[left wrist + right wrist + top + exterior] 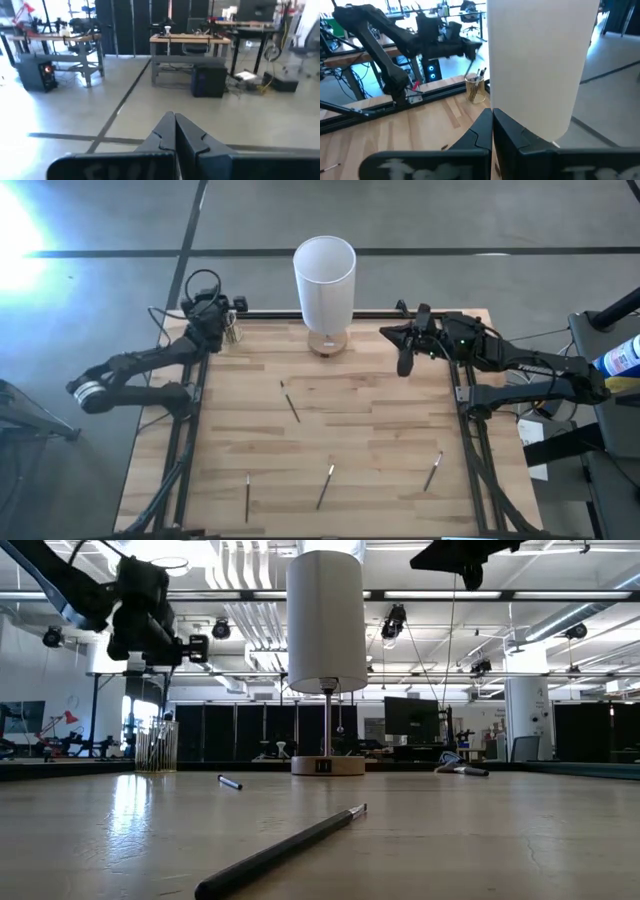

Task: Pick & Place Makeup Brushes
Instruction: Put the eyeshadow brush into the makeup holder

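Observation:
Several makeup brushes lie flat on the wooden table: one in the middle [290, 402] and three near the front edge [247, 497], [325, 486], [433, 471]. More brushes stand upright in a small gold wire cup [235, 330] at the far left corner, which also shows in the low view [157, 745] and the right wrist view [475, 87]. My left gripper [228, 310] is shut and raised just above the cup; its shut fingers show in its wrist view [175, 135]. My right gripper [388, 333] is shut [492, 131], raised at the far right and pointing at the white cylinder.
A tall white cylinder lamp [324, 280] on a round wooden base [327, 343] stands at the far middle, between the two grippers. Black frame rails [185, 440] run along the table's sides. The middle of the table is open wood around the loose brushes.

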`<action>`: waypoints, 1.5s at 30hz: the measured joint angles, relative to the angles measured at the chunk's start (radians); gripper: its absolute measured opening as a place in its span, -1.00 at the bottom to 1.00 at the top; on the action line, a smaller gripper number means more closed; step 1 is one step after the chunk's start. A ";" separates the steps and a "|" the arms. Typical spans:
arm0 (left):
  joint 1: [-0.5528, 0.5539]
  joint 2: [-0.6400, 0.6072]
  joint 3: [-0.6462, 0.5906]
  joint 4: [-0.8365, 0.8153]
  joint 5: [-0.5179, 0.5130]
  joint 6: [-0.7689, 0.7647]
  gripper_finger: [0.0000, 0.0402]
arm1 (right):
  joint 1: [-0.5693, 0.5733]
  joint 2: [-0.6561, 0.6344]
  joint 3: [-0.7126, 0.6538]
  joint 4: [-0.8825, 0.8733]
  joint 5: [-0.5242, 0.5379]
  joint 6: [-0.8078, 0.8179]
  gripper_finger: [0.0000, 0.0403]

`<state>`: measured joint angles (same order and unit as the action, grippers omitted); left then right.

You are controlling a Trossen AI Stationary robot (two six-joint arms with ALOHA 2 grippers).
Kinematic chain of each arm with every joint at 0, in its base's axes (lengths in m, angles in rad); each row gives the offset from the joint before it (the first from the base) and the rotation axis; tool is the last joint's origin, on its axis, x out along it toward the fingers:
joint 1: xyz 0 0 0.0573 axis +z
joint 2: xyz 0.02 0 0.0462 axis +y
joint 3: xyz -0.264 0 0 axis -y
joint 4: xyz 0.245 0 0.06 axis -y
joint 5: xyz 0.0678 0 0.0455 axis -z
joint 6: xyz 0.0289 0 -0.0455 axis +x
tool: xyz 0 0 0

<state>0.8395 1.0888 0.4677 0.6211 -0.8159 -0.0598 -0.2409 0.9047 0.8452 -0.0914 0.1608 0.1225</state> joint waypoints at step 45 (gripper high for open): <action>0.027 0.296 -0.064 0.076 -0.057 -0.077 -0.97 | 0.001 -0.016 0.051 -0.034 0.014 -0.001 -0.96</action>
<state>0.8661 1.3844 0.4042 0.6971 -0.8729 -0.1371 -0.2401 0.8883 0.8967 -0.1249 0.1746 0.1215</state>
